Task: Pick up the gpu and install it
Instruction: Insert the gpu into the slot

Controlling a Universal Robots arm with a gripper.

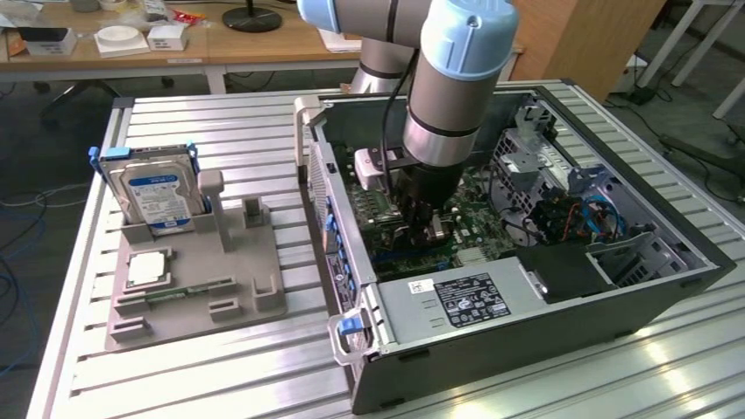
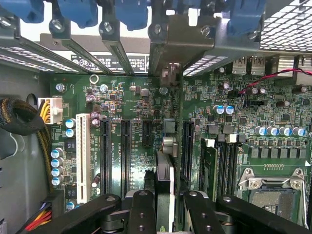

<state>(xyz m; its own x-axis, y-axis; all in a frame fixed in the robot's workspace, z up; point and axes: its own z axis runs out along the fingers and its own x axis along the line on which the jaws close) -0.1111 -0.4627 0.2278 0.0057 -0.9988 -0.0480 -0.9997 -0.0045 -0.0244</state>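
Black fingers (image 2: pixel 165 207) pinch one gpu (image 2: pixel 164 170) edge-on above four dark motherboard slots (image 2: pixel 125 151).

No text can be read with certainty. Small white print is seen on the black label (image 1: pixel 467 294) of the power supply, a blue-white label (image 1: pixel 157 196) on the hard drive, and white markings on the motherboard (image 2: pixel 131 102), all illegible.

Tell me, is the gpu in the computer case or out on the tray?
In the case: the gpu stands edge-on over the motherboard, held between the fingers.
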